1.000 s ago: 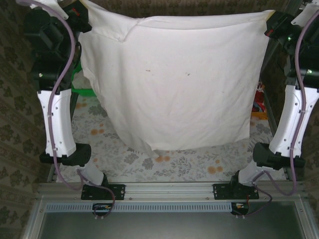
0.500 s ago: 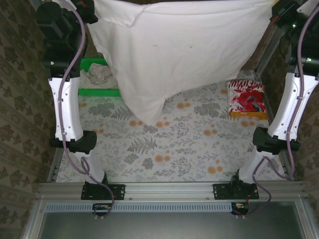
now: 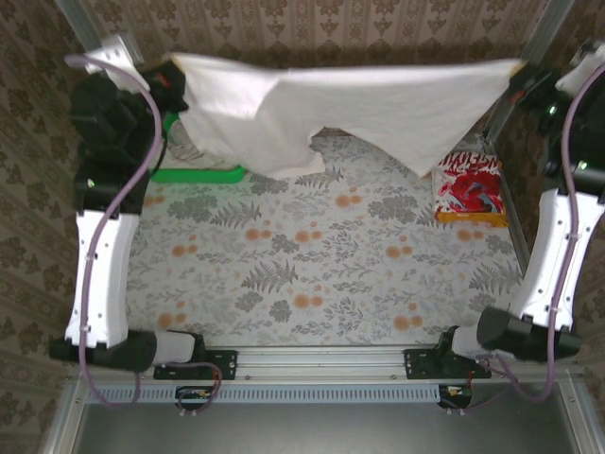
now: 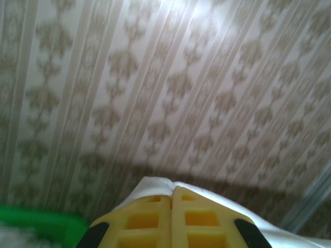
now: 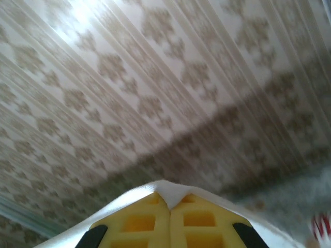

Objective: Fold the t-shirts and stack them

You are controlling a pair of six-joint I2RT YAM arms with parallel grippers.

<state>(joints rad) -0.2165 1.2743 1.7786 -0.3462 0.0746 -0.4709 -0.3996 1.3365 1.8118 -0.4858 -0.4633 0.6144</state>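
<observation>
Top external view: left gripper (image 3: 172, 80) and right gripper (image 3: 522, 76), both clenched on the off-white t-shirt (image 3: 378, 99), hold it stretched above the table (image 3: 331, 274) far side; folded red-and-white t-shirt (image 3: 468, 184) lies far right

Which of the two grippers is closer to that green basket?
Left. The left gripper pinches a corner of the white t-shirt near the green basket; the right gripper pinches the opposite corner, far across.
</observation>
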